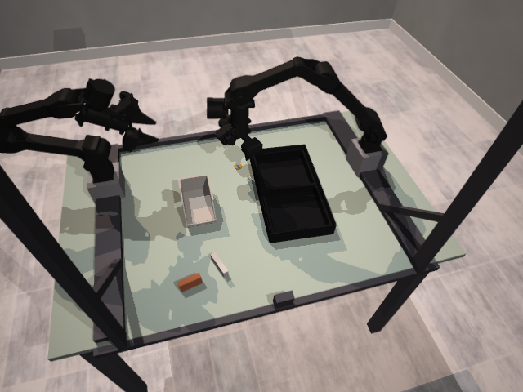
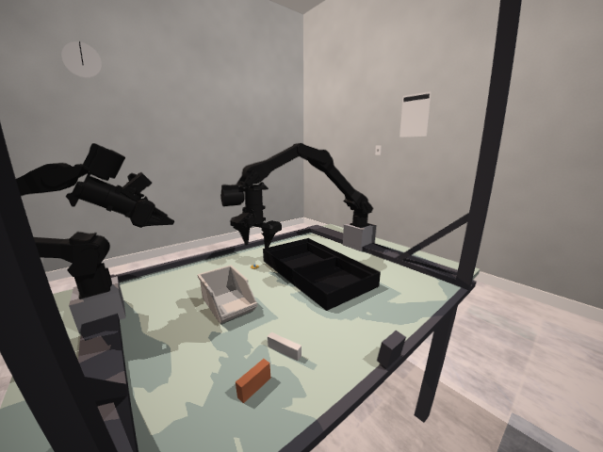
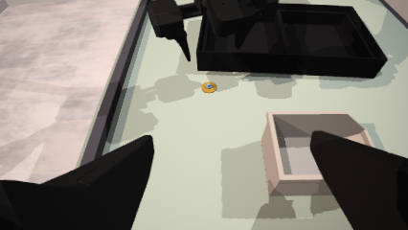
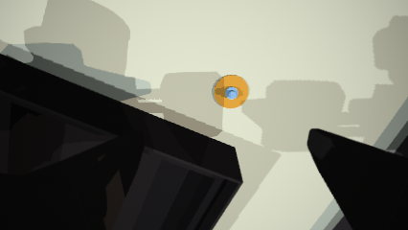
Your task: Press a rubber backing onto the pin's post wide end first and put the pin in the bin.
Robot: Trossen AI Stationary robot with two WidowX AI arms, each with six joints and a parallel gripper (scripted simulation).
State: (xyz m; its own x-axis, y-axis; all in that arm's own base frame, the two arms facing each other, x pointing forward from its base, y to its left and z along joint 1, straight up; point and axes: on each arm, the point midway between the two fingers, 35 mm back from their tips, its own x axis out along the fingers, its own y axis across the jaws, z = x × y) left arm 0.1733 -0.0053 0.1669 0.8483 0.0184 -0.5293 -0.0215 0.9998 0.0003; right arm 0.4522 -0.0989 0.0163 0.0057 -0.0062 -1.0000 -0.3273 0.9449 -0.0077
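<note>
The pin (image 1: pixel 238 167) is a small orange disc lying flat on the table beside the far left corner of the black two-compartment tray (image 1: pixel 291 192). A blue backing (image 4: pixel 232 92) sits at its centre on the post. The pin also shows in the exterior view (image 2: pixel 254 266) and the left wrist view (image 3: pixel 209 87). My right gripper (image 1: pixel 239 145) is open just above the pin, apart from it. My left gripper (image 1: pixel 155 131) is open and empty, raised high over the table's far left corner. A beige open box (image 1: pixel 196 200) stands left of the tray.
An orange block (image 1: pixel 189 282) and a white block (image 1: pixel 219 264) lie near the front. A small dark block (image 1: pixel 283 298) sits on the front edge. Black frame posts stand at the front left and the right.
</note>
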